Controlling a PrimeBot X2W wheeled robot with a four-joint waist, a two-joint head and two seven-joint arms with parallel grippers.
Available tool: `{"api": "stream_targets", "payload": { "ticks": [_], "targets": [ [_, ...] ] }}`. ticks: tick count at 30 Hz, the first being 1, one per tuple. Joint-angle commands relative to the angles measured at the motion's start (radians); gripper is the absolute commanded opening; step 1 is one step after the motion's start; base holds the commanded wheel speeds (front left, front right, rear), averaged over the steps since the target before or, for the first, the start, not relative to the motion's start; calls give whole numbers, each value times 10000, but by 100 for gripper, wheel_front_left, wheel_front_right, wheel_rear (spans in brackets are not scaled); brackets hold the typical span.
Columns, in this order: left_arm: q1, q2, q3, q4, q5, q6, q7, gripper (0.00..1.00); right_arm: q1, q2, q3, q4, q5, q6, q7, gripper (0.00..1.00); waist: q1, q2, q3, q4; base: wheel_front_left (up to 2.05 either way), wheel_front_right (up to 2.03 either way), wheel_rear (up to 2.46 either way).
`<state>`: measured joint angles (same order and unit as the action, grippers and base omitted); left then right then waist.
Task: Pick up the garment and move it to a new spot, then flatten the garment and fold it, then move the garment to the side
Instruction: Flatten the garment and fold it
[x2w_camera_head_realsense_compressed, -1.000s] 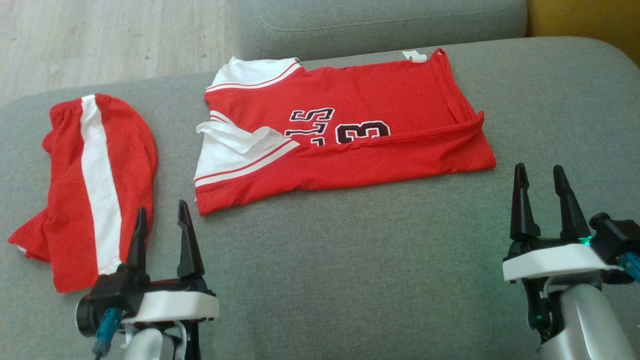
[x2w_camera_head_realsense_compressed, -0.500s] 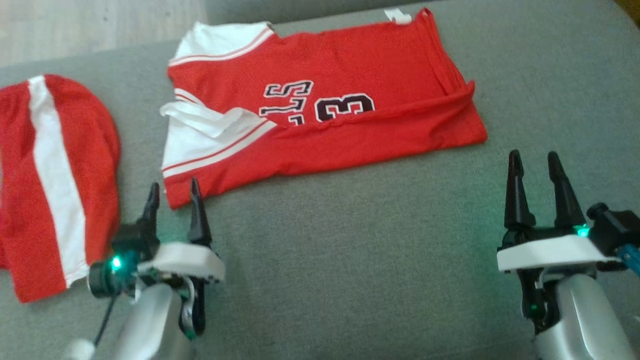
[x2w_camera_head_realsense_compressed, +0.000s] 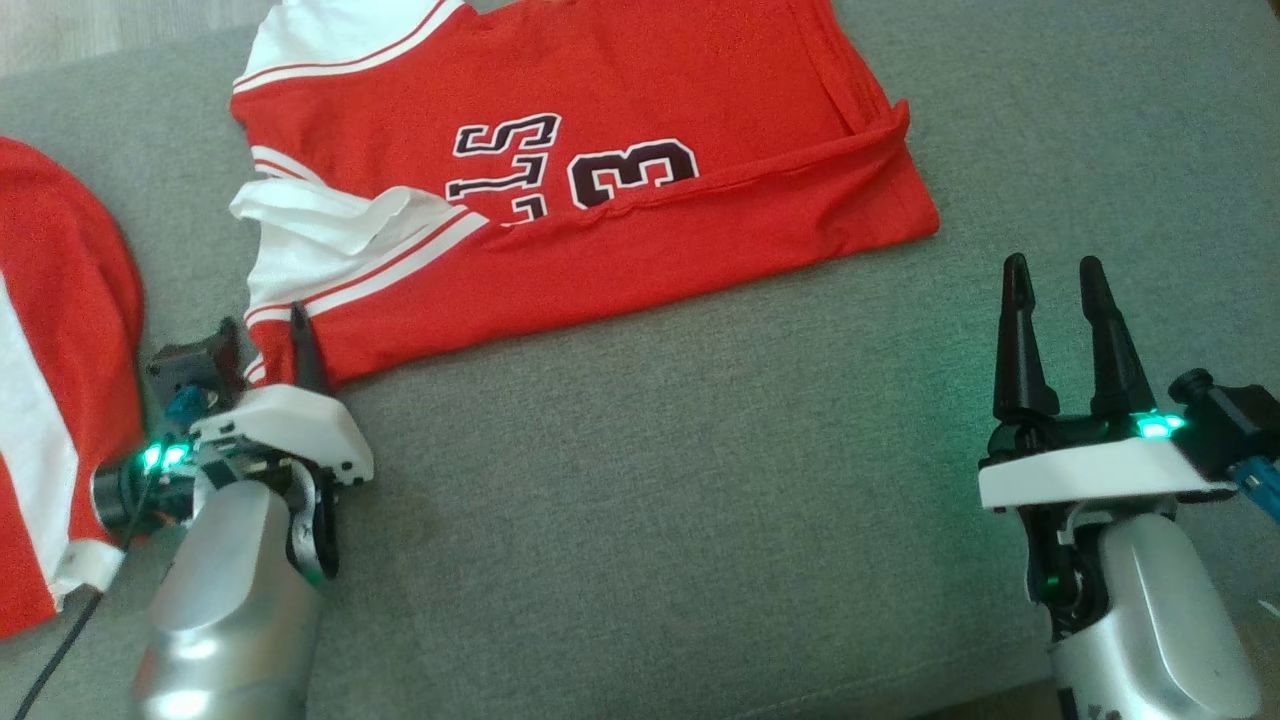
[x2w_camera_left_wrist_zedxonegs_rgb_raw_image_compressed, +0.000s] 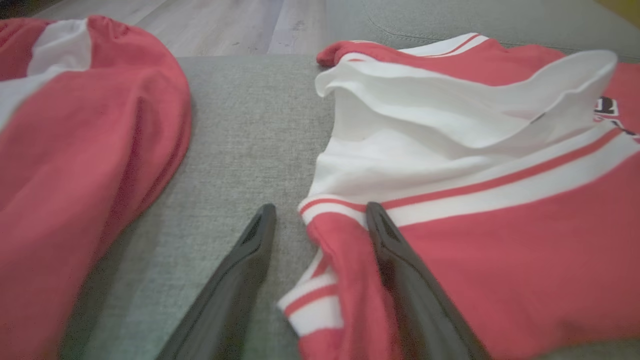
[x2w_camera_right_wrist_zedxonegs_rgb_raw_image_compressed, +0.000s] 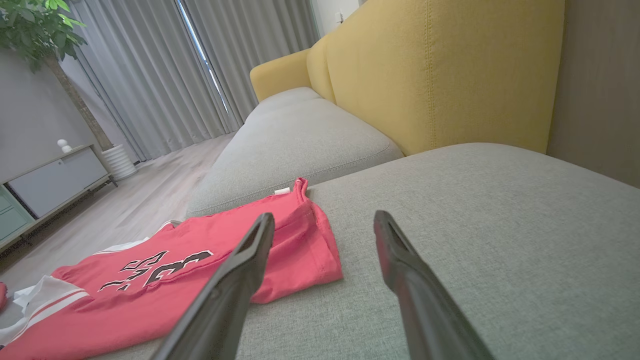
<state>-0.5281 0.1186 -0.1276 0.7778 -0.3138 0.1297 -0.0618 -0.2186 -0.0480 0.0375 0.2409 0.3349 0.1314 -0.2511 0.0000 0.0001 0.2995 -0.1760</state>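
Since a second ago, my left gripper has advanced from the bare cushion beside the red shorts to the near left corner of the red jersey. The head camera has also tilted, so the whole scene sits higher in its frame.

Left gripper: fingers apart, one on the grey sofa cushion, the other lying over the jersey's red hem, with the white-striped corner between them, not clamped.

Right gripper: fingers apart, holding nothing, lower right of the head view, apart from the jersey's right edge.

Jersey: lying on the cushion across the upper centre of the head view, partly folded, white sleeve at left, black "3" showing.

Shorts: left edge of the head view, white stripe, apart from the jersey.

Yellow sofa back: upper right of the right wrist view.
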Motion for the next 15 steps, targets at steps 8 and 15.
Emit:
{"api": "stream_targets", "payload": {
  "ticks": [8,15],
  "targets": [
    [409,55,-118,63,75,-260,-195,0,-384,-23,173,-133,-14,-7,-107,100,0,-1,-298,187,0,0,0],
    [501,-80,-198,-1012,151,-233,-1547,0,-822,-22,11,883,-533,-7,13,100,0,-1,-633,607,0,0,0]
  ]
}}
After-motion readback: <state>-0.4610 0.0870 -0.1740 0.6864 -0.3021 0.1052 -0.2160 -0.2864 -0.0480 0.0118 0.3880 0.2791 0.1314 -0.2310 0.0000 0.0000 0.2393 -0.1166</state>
